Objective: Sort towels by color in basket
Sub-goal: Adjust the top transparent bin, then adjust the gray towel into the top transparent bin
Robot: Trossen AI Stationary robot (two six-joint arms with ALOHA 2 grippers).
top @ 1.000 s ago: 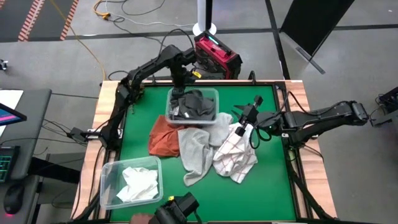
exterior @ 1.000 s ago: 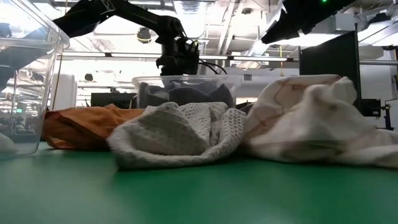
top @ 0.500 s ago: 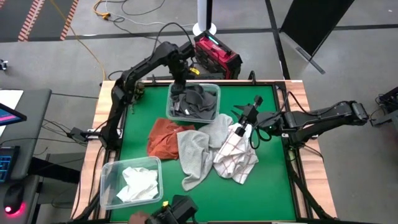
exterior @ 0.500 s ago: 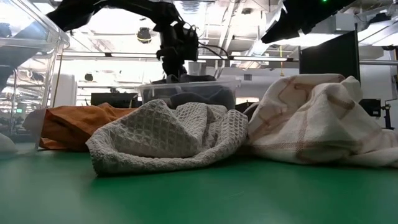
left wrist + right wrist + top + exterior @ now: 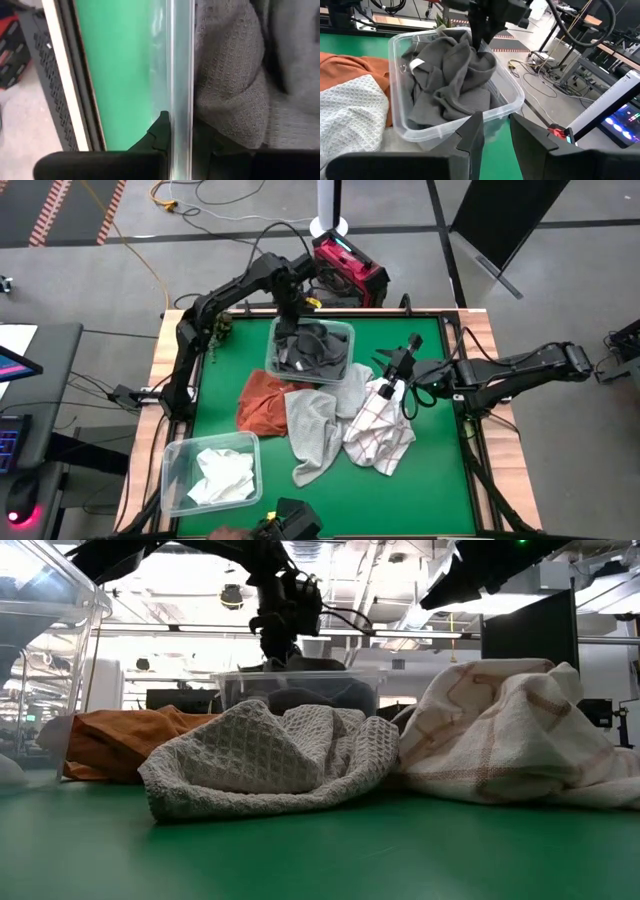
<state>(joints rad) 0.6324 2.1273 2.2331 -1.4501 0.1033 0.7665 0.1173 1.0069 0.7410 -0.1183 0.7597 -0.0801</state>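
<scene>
Clear bin (image 5: 344, 370) rim (left gripper (image 5: 287, 327) pinching)

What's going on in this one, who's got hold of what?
The left gripper is pinching the far wall of the clear bin that holds the dark grey towels; one finger is inside, one outside. The right gripper hovers over the white red-grid towel, holding nothing visible. On the green table, a rust orange towel and a light grey towel are unsorted. A second clear bin near the front holds a white towel.
</scene>
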